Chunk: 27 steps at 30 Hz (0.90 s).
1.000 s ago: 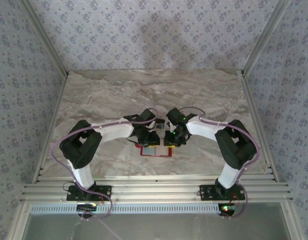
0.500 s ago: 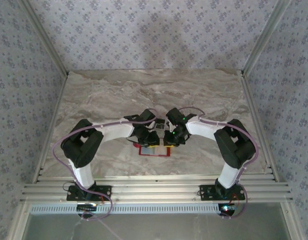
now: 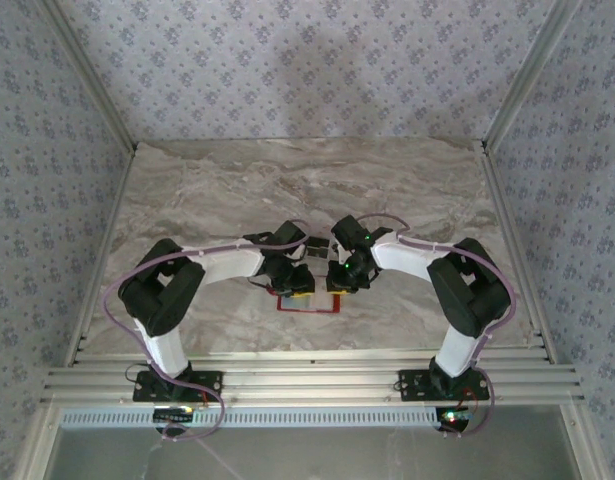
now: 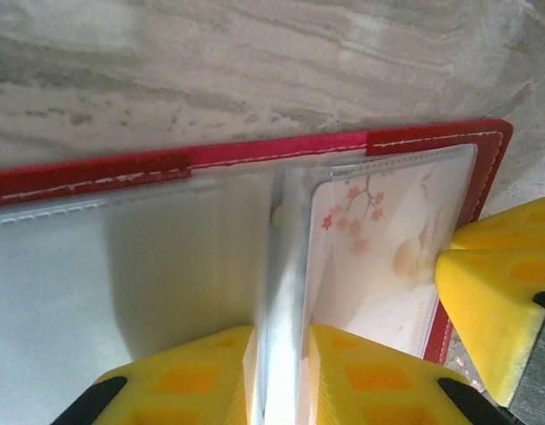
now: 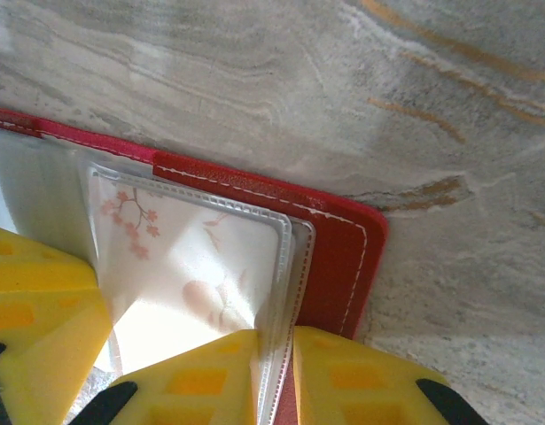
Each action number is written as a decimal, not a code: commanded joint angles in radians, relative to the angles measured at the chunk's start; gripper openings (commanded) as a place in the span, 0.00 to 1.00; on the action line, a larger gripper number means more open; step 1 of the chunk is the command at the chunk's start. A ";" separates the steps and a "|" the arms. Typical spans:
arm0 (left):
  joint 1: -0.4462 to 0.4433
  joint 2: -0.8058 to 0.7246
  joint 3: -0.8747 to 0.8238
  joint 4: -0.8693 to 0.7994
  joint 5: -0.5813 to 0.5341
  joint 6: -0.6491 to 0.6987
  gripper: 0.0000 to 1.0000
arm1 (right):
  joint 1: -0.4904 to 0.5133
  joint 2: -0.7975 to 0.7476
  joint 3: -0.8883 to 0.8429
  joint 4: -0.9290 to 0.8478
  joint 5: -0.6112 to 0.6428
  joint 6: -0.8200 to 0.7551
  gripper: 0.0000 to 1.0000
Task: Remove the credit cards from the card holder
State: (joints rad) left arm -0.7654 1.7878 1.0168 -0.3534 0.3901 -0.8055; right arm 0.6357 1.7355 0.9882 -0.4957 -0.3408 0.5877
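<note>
Lying open toward six o'clock on the worktop (image 3: pixel 287 180), the card holder (image 3: pixel 309 306) has its blossom-printed card (image 4: pixel 378 248) not yet out of a clear sleeve (image 4: pixel 285 230); the left gripper (image 4: pixel 281 372) and right gripper (image 5: pixel 276 376) each pinch sleeve plastic.

The marble-look tabletop (image 3: pixel 307 185) is beige-grey with darker wavy veins. Seen close from the left wrist, the tabletop (image 4: pixel 254 62) shows grey streaks running across. From the right wrist, the tabletop (image 5: pixel 414 115) carries a few orange-brown veins.

3 walls enclose it, all papered in pale grey-blue with a small repeating floral motif: the back wall (image 3: pixel 307 60), the left wall (image 3: pixel 37 200) and the right wall (image 3: pixel 582 200). 2 aluminium posts, the left post (image 3: pixel 87 75) and the right post (image 3: pixel 522 75), slant up along the back corners.

Ribbed aluminium rails (image 3: pixel 307 380) run along the table's near edge, with a perforated strip (image 3: pixel 307 417) just below them and a plain grey panel (image 3: pixel 307 455) beneath that.
</note>
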 commanded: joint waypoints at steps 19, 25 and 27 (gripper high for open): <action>0.012 0.009 -0.036 0.113 0.109 -0.009 0.25 | 0.008 0.032 0.010 -0.031 0.008 -0.004 0.17; 0.016 0.006 -0.056 0.157 0.133 -0.020 0.25 | 0.008 0.035 0.013 -0.030 0.006 -0.006 0.17; 0.017 -0.001 -0.071 0.185 0.143 -0.030 0.25 | 0.009 0.036 0.013 -0.030 0.005 -0.004 0.18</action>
State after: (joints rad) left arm -0.7494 1.7878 0.9630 -0.2268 0.4911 -0.8165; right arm 0.6357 1.7378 0.9920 -0.4988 -0.3408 0.5877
